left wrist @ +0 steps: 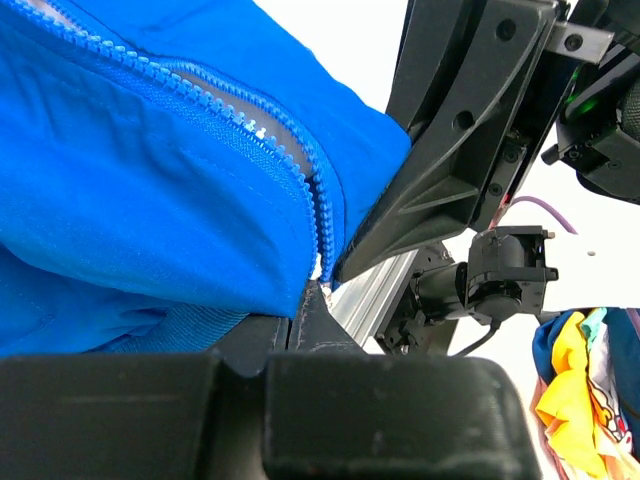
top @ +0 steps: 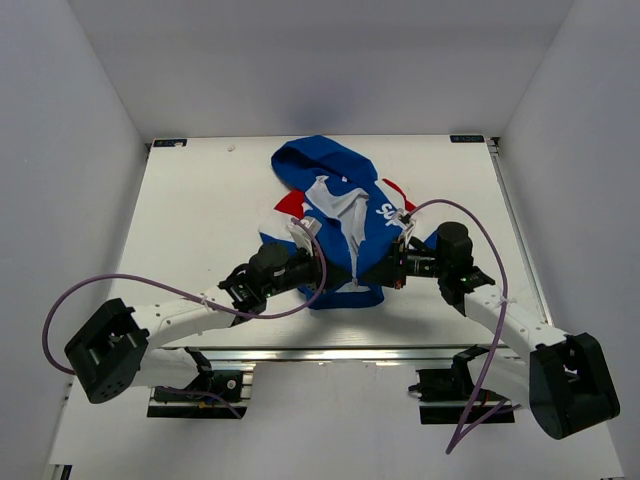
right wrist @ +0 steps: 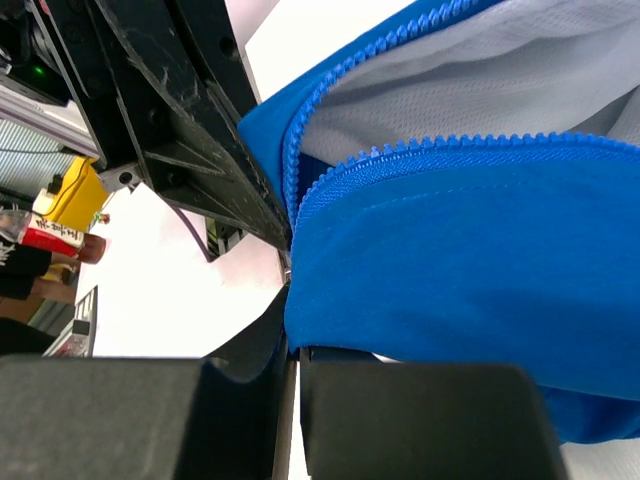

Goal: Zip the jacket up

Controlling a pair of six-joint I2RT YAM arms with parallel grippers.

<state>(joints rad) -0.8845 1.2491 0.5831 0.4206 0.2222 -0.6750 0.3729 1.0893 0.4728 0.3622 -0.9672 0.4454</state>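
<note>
The blue jacket (top: 330, 175) lies on the white table (top: 200, 200), hood far, white "Sup" lettering on the right chest, front open and showing white lining. Both grippers meet at its near hem. My left gripper (top: 338, 276) reaches in from the left and is shut on the hem at the zipper's bottom end (left wrist: 312, 290). The open blue zipper teeth (left wrist: 300, 170) run up from there. My right gripper (top: 368, 274) reaches in from the right and is shut on the blue fabric (right wrist: 292, 300), under a zipper row (right wrist: 450, 150) and the lining (right wrist: 500, 80).
White walls enclose the table on the left, right and far sides. An aluminium rail (top: 330, 355) runs along the near edge between the arm bases. Purple cables (top: 60, 310) loop off both arms. Colourful cloth (left wrist: 580, 370) lies beyond the table.
</note>
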